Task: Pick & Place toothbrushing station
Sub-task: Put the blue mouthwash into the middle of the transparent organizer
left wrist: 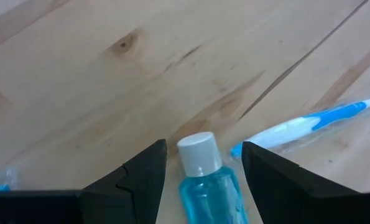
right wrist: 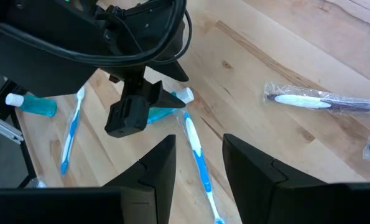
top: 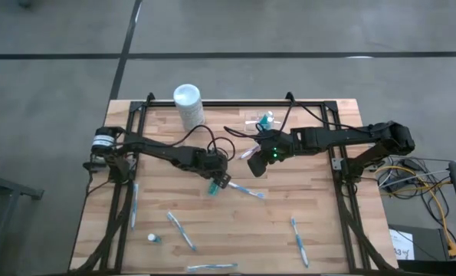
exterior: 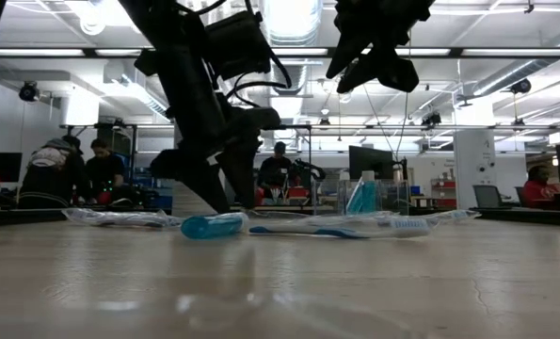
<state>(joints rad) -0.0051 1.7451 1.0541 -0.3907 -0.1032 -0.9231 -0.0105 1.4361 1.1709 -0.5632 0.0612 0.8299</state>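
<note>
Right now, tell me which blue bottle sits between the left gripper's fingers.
The blue white-capped bottle at mid-table, framed by the left gripper; the other small bottle lies alone near the front edge.

One camera hangs above me, looking straight down on the whole pale wooden plank table (top: 312, 222). Another sits at tabletop height, facing level into the room. My left wrist camera stares close at a small blue white-capped bottle (left wrist: 203, 180), probably the same bottle my right wrist camera catches from farther off (right wrist: 166, 112).
</note>
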